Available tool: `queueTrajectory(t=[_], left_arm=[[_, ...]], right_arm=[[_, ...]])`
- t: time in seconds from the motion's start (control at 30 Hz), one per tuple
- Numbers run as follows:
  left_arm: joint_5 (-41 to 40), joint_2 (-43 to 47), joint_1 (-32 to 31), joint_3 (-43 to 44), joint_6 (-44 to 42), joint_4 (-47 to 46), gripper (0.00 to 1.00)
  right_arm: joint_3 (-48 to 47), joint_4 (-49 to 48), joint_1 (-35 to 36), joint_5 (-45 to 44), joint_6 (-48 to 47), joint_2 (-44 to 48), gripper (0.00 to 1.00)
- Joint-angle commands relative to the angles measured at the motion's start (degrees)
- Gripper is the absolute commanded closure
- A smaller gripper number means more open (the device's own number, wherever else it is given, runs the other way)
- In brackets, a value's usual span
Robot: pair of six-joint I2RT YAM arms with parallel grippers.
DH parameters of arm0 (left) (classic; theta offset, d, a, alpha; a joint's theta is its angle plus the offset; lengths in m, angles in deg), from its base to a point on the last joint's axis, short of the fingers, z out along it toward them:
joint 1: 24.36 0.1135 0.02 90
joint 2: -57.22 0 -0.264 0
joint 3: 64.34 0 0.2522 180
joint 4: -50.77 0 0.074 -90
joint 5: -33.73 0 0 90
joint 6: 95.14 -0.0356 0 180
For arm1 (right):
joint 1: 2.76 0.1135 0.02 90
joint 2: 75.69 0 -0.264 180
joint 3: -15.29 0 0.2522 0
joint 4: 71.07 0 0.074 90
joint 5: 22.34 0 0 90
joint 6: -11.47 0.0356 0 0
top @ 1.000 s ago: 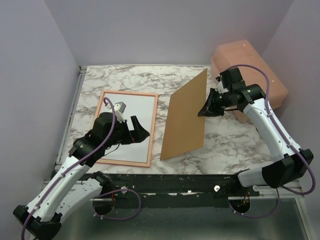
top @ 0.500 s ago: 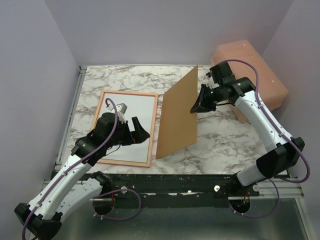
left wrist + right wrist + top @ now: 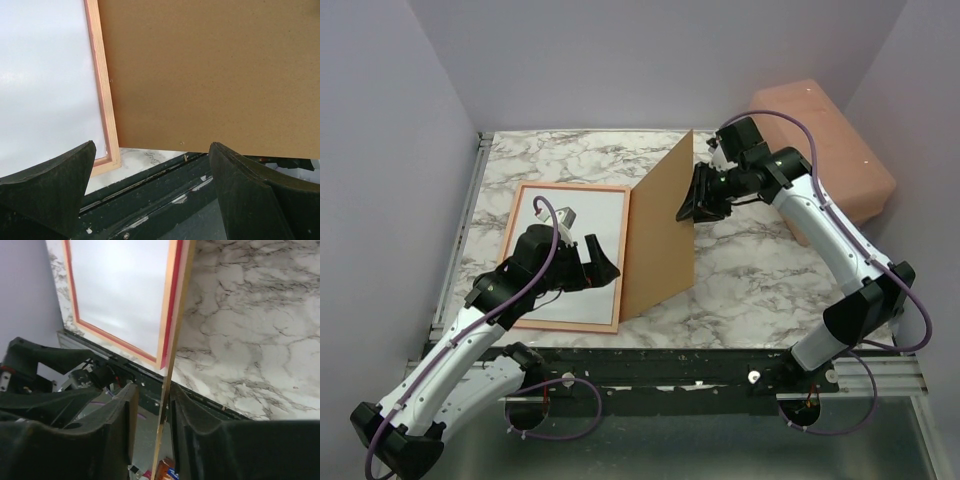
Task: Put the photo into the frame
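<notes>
The frame [image 3: 570, 187] lies back up on the marble table, its orange-tan border showing. A white sheet, the photo's plain back [image 3: 575, 240], fills it. My left gripper [image 3: 595, 262] is open and empty, low over the frame's near right part. In the left wrist view the frame [image 3: 102, 85], the photo [image 3: 45, 75] and the backing board [image 3: 215, 70] show beyond my open fingers [image 3: 50, 180]. My right gripper [image 3: 688, 203] is opening at the far edge of the brown backing board [image 3: 658, 235]. The board stands steeply tilted beside the frame's right side. The right wrist view shows the board's edge [image 3: 172, 355] between my fingers.
A salmon-pink box [image 3: 820, 140] stands at the back right, behind my right arm. A black rail [image 3: 700, 365] runs along the table's near edge. Lilac walls close in the left, back and right sides.
My right gripper has carried the backing board to the left, and the board has tipped more upright, reaching the frame's right side. My left gripper has barely moved.
</notes>
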Motion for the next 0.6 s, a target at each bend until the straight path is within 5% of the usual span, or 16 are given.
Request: queueTrajectory(t=[0.0, 0.13, 0.57], left_arm=[[0.3, 0.5, -0.2, 1.1, 0.3, 1.3, 0.01], [0.7, 0.4, -0.2, 3.1, 0.4, 1.9, 0.01], [1.3, -5.8, 4.3, 20.2, 2.1, 2.4, 0.01]], right_arm=[[-3.1, -5.4, 0.5, 5.9, 0.8, 0.7, 0.56], [-2.7, -11.1, 1.0, 11.2, 2.7, 0.1, 0.41], [-1.3, -29.7, 6.8, 18.6, 8.9, -2.5, 0.28]])
